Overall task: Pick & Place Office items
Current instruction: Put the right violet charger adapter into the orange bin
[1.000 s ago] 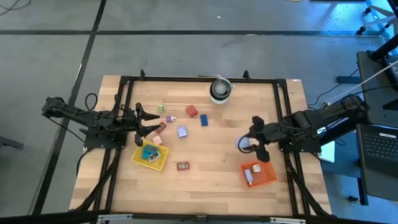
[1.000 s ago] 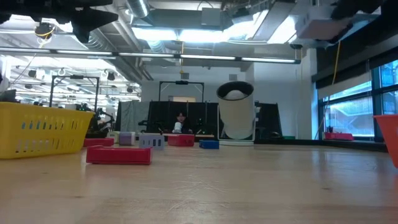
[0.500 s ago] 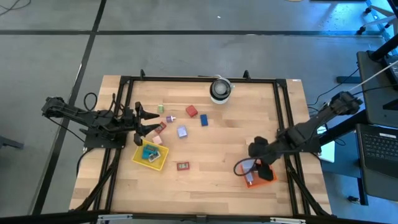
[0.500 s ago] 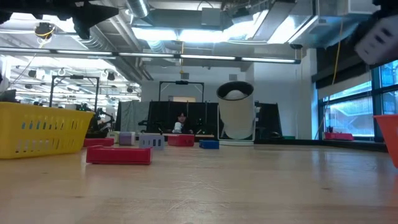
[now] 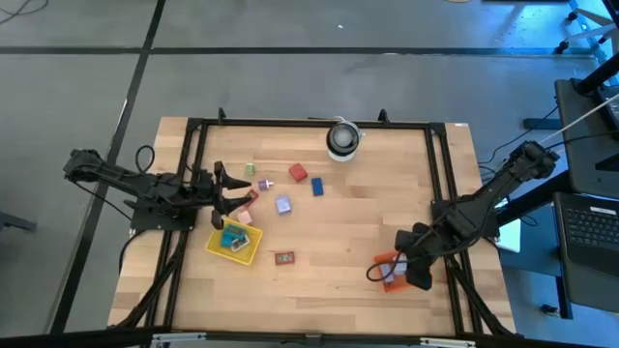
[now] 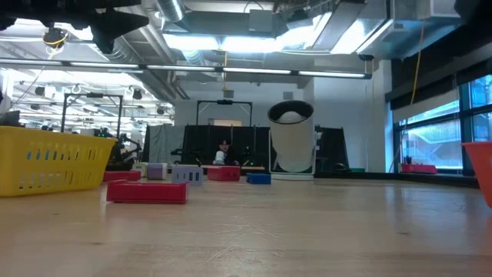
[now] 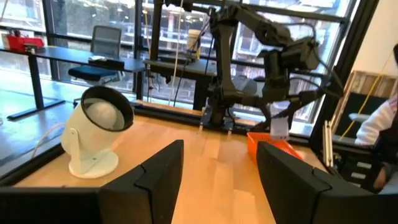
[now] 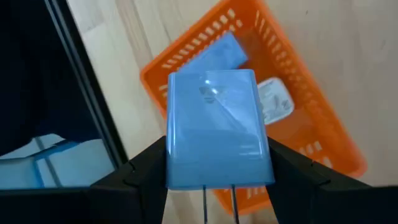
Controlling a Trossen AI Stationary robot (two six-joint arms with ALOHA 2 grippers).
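My right gripper point(image 8: 217, 163) is shut on a light blue block point(image 8: 214, 124) with two metal prongs, above the orange tray point(image 8: 311, 118) at the table's near right point(image 5: 398, 259). In that tray lie a white piece point(image 8: 275, 102) and another blue piece point(image 8: 214, 51). My left gripper point(image 5: 232, 193) stands open and level at the table's left, just past the yellow tray point(image 5: 232, 244), with nothing between its fingers point(image 7: 155, 180). Small office items lie on the wood between: green point(image 5: 250, 170), red point(image 5: 298, 173), blue point(image 5: 317, 187), lavender point(image 5: 283, 204) and a flat red one point(image 5: 284, 257). My right gripper pinches the light blue block between its two fingers, on two opposite sides near the pronged end point(image 8: 177, 171). The fingers slant steeply down from the table's right. The block is lifted clear over the orange tray, its prongs pointing back toward the wrist.
A white round lamp point(image 5: 342, 138) stands at the far edge, also in the low view point(image 6: 290, 137). The yellow tray holds teal and blue pieces. A black frame point(image 5: 440, 184) runs round the table. The flat red piece point(image 6: 146, 191) lies in the open middle.
My right gripper has gone toward the table's near edge and down with the blue block, from beside the orange tray's far side to above the tray. It has turned and now points steeply downward.
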